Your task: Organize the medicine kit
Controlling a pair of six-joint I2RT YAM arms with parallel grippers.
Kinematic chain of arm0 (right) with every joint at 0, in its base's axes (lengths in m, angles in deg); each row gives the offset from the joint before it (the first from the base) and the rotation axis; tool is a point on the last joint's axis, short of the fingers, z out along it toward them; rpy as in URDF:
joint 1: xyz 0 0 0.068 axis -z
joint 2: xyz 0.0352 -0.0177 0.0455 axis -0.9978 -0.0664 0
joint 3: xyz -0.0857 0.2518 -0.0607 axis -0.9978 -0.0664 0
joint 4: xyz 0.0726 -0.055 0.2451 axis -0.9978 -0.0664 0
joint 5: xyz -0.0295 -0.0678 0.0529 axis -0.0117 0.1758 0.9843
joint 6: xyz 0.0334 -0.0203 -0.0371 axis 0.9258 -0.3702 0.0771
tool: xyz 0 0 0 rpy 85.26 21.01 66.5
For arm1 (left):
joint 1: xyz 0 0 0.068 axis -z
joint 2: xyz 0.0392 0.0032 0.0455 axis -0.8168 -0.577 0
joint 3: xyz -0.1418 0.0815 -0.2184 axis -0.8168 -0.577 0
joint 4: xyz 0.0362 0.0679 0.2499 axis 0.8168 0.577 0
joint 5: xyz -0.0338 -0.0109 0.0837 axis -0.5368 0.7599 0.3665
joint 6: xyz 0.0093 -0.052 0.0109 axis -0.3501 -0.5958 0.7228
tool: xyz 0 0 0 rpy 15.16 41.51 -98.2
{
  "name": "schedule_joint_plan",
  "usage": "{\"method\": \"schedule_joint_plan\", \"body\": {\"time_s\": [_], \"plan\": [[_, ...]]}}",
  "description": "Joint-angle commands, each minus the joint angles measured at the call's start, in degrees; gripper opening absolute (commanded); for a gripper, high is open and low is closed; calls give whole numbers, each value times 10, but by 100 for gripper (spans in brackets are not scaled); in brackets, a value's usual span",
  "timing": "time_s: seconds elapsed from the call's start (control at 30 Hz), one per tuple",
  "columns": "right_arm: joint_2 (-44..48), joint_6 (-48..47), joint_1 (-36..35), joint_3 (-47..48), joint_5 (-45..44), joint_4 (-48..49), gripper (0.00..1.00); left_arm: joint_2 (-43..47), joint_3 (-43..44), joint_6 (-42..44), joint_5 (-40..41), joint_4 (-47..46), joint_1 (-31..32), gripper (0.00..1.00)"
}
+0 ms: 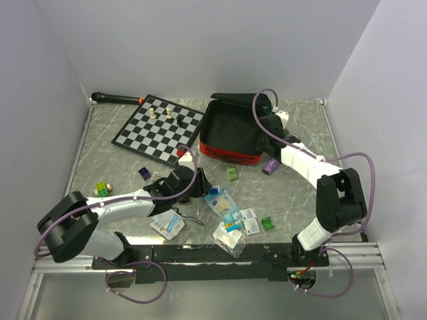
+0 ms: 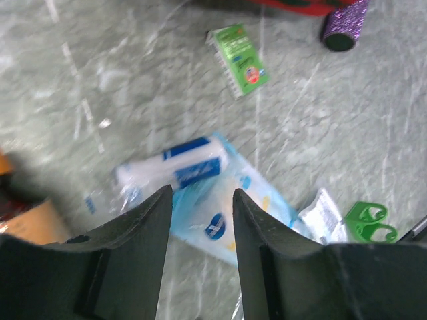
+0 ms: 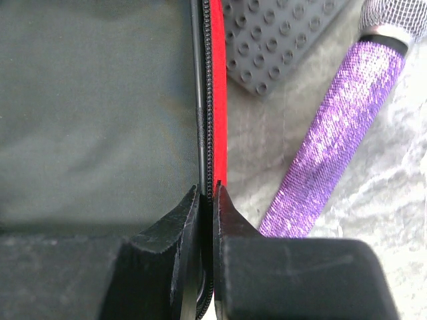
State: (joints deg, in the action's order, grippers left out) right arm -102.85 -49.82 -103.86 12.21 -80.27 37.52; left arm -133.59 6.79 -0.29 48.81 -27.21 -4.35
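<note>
Left gripper point(image 2: 202, 193) hovers half open, holding nothing, above a blue-and-white roll point(image 2: 180, 167). Right gripper point(image 3: 206, 190) is pinched tight on the zipper rim of the open medicine kit point(image 1: 227, 153), at one o'clock on the table point(image 1: 300, 193).

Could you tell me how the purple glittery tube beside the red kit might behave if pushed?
The purple tube lies on its side on the smooth table, so a sideways nudge would probably roll it. Its rough glittery surface should not be very slippery.
</note>
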Motion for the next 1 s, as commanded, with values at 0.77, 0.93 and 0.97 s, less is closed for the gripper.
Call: {"method": "schedule_joint_plan", "body": {"time_s": [0.77, 0.93, 0.97], "plan": [[-33, -12, -37, -25, -9, 8, 0, 55, 2, -3, 23, 17, 3, 49], [-10, -20, -47, -47, 21, -20, 0, 76, 5, 0, 32, 38, 3, 50], [-7, -20, -49, -50, 22, -27, 0, 79, 8, 1, 36, 42, 4, 50]]}}
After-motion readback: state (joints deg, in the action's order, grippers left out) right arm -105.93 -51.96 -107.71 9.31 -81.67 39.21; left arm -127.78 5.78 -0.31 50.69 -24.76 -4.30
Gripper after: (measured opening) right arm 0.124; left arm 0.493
